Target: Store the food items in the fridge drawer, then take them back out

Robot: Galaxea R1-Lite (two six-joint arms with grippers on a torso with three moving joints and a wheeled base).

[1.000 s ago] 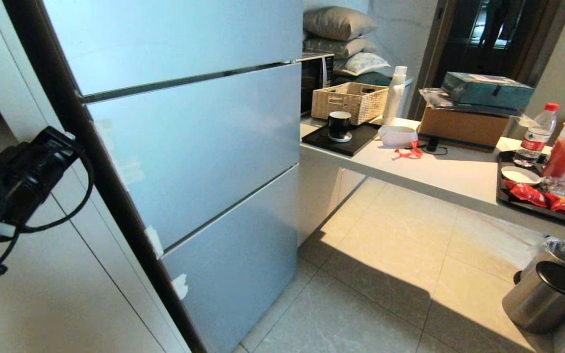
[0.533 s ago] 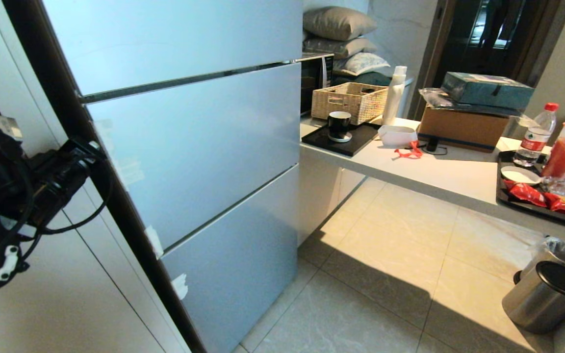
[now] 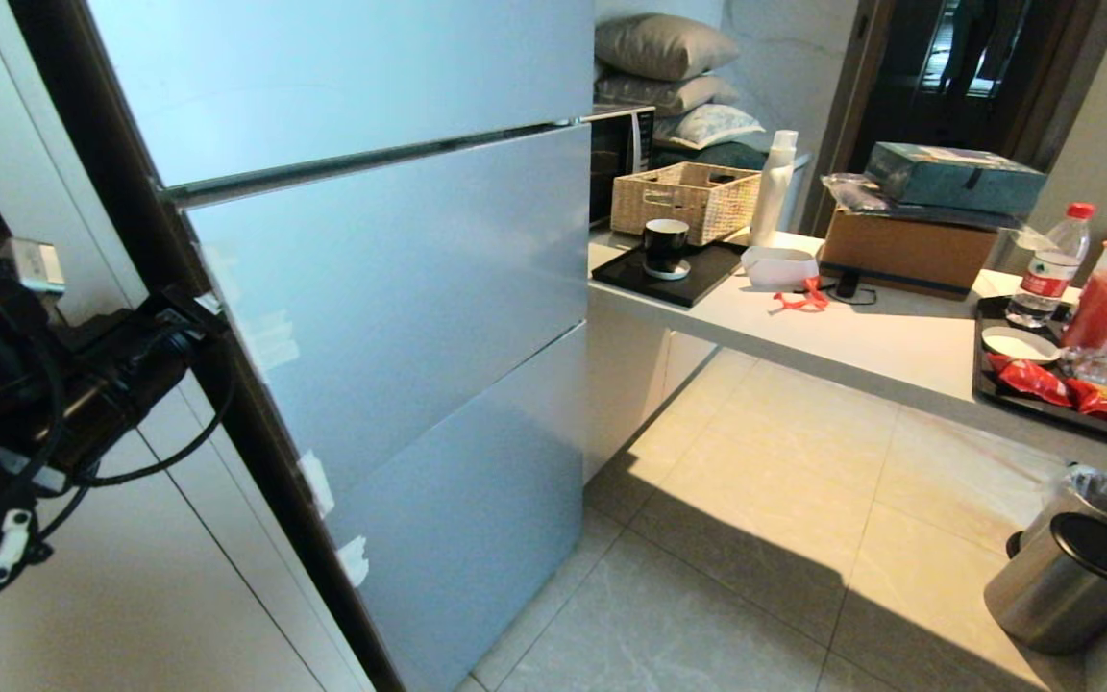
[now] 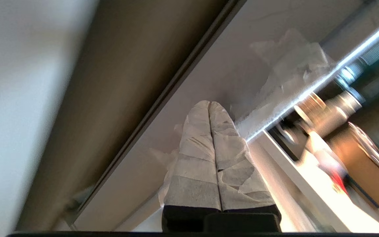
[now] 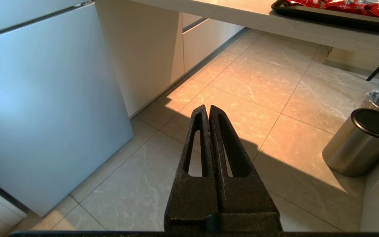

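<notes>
Reaching left arm (image 3: 63, 384) (fridge edge (image 3: 227, 404))

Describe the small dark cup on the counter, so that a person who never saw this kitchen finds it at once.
Start at the tall silver-blue fridge and look at the white counter beside it. Near the fridge end lies a flat black tray, in front of a woven basket. The cup stands upright on that tray: short and black with a pale rim, unlike the tall white bottle nearby.
</notes>
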